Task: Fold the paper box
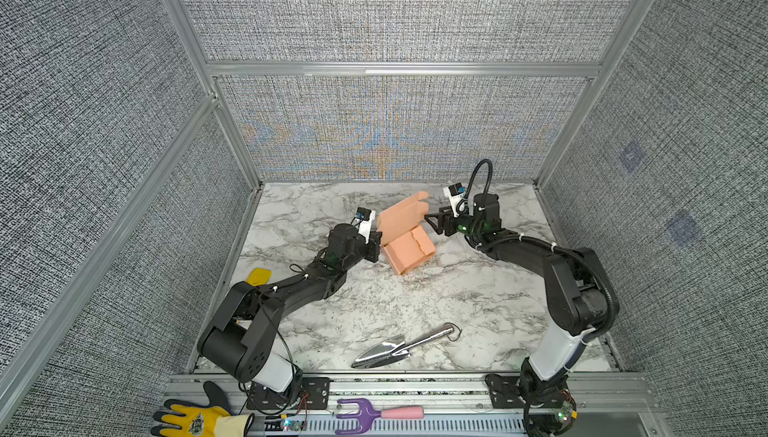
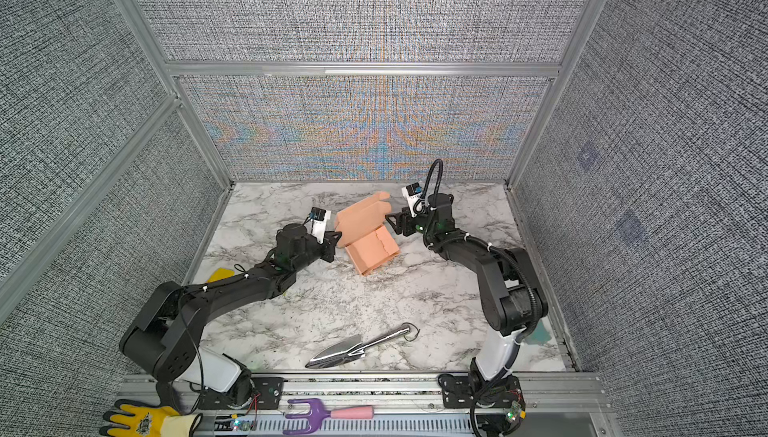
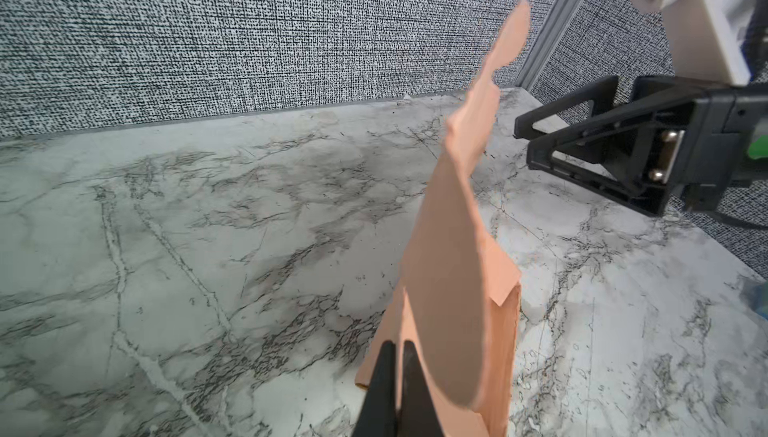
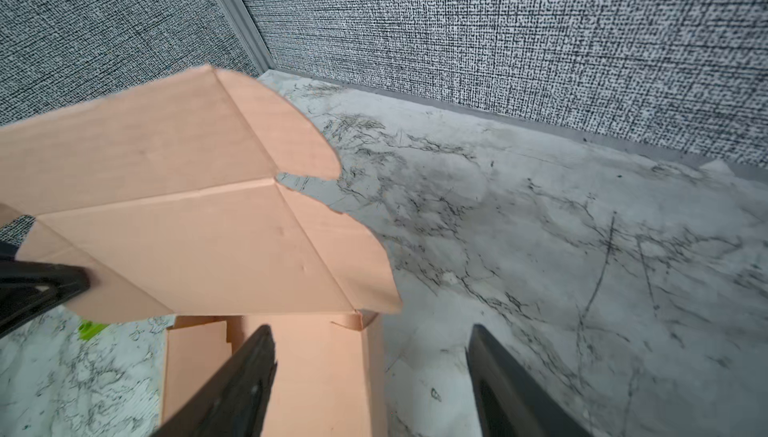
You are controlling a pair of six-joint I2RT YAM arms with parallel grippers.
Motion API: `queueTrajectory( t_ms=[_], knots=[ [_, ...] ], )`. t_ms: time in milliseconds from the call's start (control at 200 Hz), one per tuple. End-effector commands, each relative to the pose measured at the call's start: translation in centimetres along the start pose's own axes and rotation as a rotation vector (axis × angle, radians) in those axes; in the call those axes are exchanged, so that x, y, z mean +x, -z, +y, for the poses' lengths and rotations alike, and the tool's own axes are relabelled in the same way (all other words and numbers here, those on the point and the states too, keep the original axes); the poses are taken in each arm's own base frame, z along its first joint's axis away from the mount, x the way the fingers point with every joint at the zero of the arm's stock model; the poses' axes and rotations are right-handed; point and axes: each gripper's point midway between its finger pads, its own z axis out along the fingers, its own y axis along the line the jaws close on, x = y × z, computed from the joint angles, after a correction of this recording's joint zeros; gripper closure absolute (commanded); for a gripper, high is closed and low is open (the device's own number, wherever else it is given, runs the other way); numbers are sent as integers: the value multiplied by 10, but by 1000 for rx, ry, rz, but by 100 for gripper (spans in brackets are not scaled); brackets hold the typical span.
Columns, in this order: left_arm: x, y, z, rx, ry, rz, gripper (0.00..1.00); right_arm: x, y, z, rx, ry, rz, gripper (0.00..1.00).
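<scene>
The salmon-pink paper box (image 1: 409, 250) (image 2: 370, 252) sits at the back middle of the marble table, its tray walls standing and its lid panel raised and leaning back. At the box's left side, my left gripper (image 1: 379, 240) (image 2: 338, 236) is shut on an edge of the raised lid. In the left wrist view its black fingers (image 3: 397, 349) pinch the thin card (image 3: 449, 289). My right gripper (image 1: 430, 219) (image 2: 390, 219) hovers open to the right of the lid, touching nothing. In the right wrist view its jaws (image 4: 370, 331) stand wide over the tray's corner, below the lid (image 4: 187, 239).
A metal trowel (image 1: 405, 345) lies near the table's front. A purple hand fork (image 1: 365, 414) and a yellow glove (image 1: 195, 420) rest on the front rail. A yellow item (image 1: 259, 277) lies by the left arm. Grey fabric walls close in three sides.
</scene>
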Motion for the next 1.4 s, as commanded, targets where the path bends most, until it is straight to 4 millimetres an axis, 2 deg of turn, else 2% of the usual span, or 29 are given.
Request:
queueTrajectory(
  t_ms=[0,120,320,520,755,1016,1176,1396],
  knots=[
    [-2,-6,-1,23,-19,7,100,-16,-7,7,-59,77,-54,28],
    [-1,-13,3,14,-24,22,100,-18,-15,8,-74,102,-61,32],
    [0,-21,10,6,-23,39,100,-19,-32,-3,-64,138,-38,37],
    [2,-25,12,10,-31,59,100,-24,-45,-19,-32,167,-36,38],
    [4,-28,12,18,-36,84,100,-21,-60,-25,-82,161,0,40],
    [9,-30,16,4,-21,137,100,-13,-63,-15,-155,137,7,50],
    [8,-29,18,0,-21,132,100,-8,-66,-10,-183,125,6,51],
    [4,-26,14,20,-31,114,100,-6,-75,-12,-190,126,13,51]
  ],
)
